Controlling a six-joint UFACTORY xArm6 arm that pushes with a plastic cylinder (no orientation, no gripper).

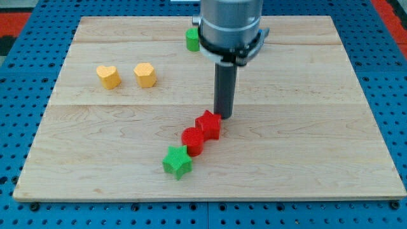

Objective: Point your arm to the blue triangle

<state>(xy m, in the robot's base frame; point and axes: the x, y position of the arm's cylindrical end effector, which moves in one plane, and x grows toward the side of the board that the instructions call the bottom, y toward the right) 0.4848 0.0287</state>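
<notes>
The wooden board (305, 159) was seen lying on a blue pegboard surface (19, 95). The arm (229, 22) came in from the view's top, and its dark rod ended at my tip (223, 116), set on the board near its middle.

No fingers were fitted to the arm; it ended in the plain rod, and nothing was held by it.

My tip was placed just beside the red star-shaped block (208, 125), at that block's upper right edge; whether the two touched could not be told. A red cylinder-like block (193, 140) was recorded touching the red star-shaped block on its lower left. A green star-shaped block (177, 161) lay just below and left of the red cylinder-like block, the three forming a diagonal line running down toward the view's left.

A yellow heart-shaped block (109, 76) and a yellow hexagon-like block (145, 74) were noted side by side, slightly apart, in the board's upper left part, well away from my tip.

A green block (192, 39) was partly hidden behind the arm near the board's top edge; its shape could not be made out.

The blue triangle was not seen anywhere in the view.
</notes>
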